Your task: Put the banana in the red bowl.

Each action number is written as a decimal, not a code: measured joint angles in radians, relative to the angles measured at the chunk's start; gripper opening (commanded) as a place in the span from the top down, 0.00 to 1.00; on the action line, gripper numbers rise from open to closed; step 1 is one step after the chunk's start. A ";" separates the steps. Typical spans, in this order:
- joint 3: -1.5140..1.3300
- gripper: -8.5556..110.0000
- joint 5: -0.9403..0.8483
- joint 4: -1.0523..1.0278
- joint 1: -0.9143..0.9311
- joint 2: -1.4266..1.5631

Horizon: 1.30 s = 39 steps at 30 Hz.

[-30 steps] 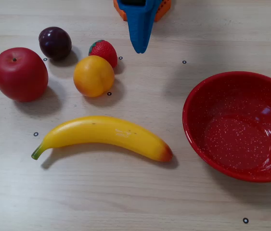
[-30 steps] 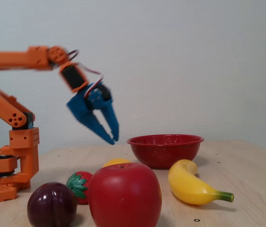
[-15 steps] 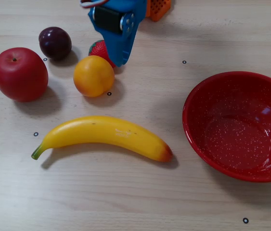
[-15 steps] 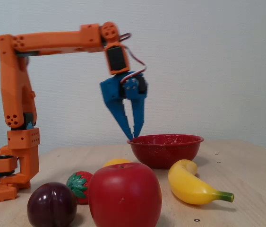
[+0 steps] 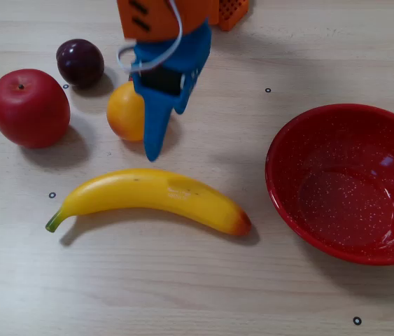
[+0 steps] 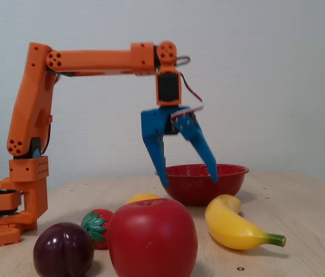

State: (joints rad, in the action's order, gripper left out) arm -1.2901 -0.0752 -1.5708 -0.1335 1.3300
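The banana (image 5: 151, 195) lies flat on the table in a fixed view, green stem to the left, reddish end toward the red bowl (image 5: 336, 136). In the side-on fixed view the banana (image 6: 231, 225) lies in front of the red bowl (image 6: 231, 184). My blue gripper (image 5: 163, 133) hangs just behind the banana's middle and partly covers the round orange-yellow fruit (image 5: 123, 112). The side-on fixed view shows the gripper (image 6: 190, 180) open, fingers spread and pointing down, nothing between them, well above the table and apart from the banana.
A red apple (image 5: 30, 107) and a dark plum (image 5: 80, 61) sit at the left. The side-on fixed view also shows a strawberry (image 6: 96, 225) behind the apple (image 6: 152, 236). The orange arm base (image 6: 12, 202) stands at the far left.
The arm has reached out from its base toward the banana. The gripper turned to point straight down and its jaws went from shut to wide open.
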 measured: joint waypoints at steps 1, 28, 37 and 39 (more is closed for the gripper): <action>0.020 0.58 0.003 0.017 0.000 -0.032; 0.107 0.87 0.092 0.268 -0.005 -0.319; 0.156 0.93 0.087 0.276 -0.011 -0.336; 0.175 0.93 0.078 0.276 -0.025 -0.337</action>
State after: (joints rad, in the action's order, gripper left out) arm -1.1152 0.0031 -1.2947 -0.1580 0.9925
